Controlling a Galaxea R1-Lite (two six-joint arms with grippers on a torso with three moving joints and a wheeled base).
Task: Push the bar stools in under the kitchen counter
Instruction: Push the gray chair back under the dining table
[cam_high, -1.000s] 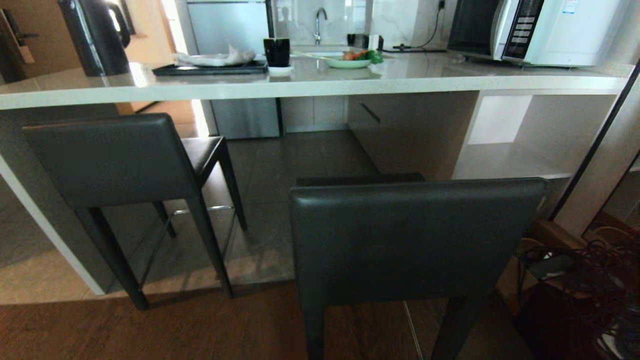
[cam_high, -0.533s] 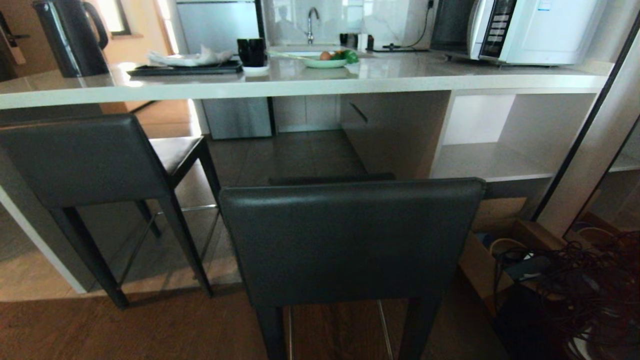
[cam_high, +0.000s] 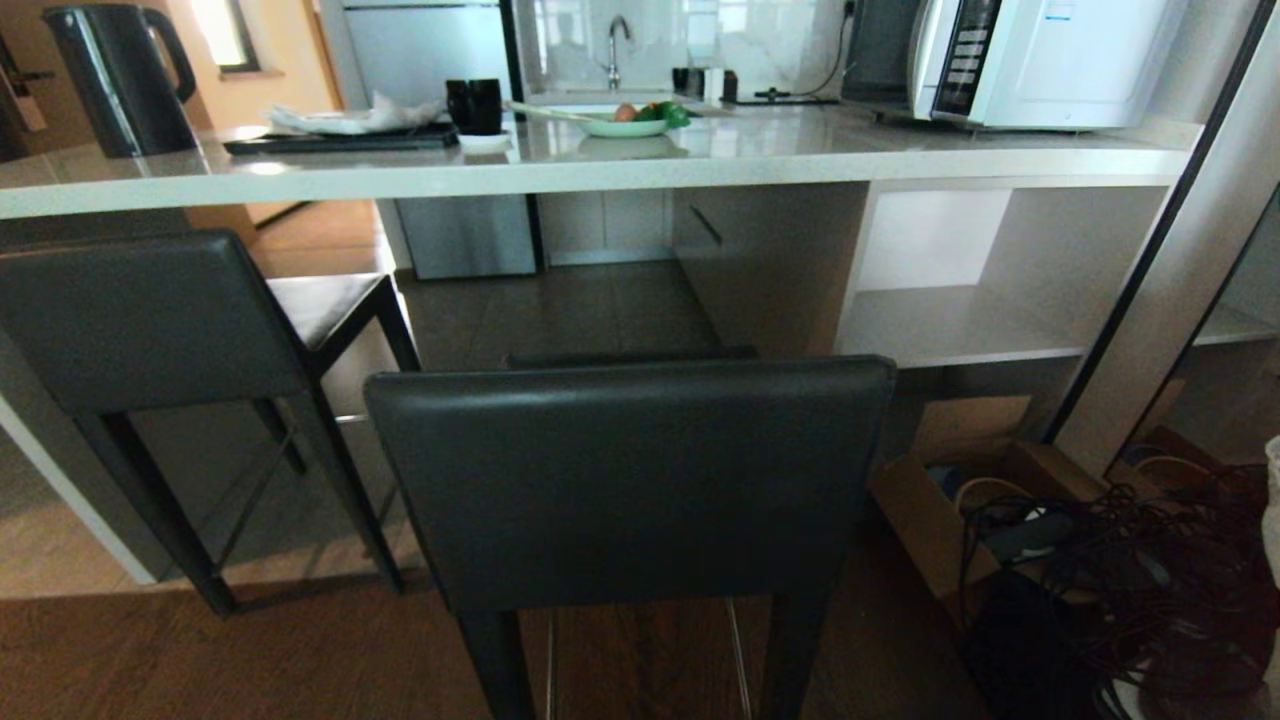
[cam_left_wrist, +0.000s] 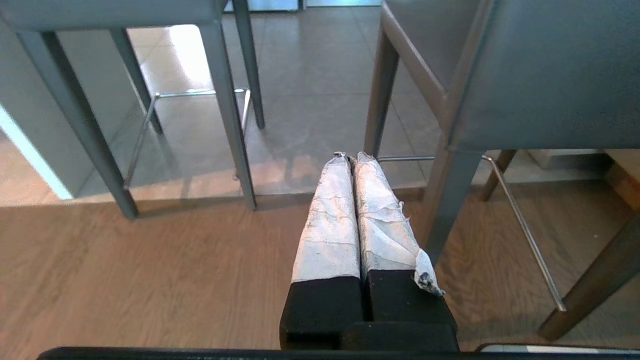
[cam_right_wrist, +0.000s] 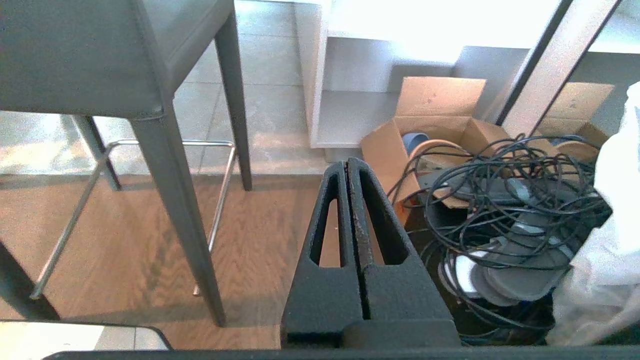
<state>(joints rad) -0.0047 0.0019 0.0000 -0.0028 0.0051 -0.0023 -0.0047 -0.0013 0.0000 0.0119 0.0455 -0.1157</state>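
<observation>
Near stool (cam_high: 630, 480) stands out from the bench (cam_high: 600, 165); both grippers' fingers (cam_left_wrist: 350, 210) (cam_right_wrist: 348, 200) closed, empty. An off-centre push could swing it into the left stool (cam_high: 150, 320).
</observation>
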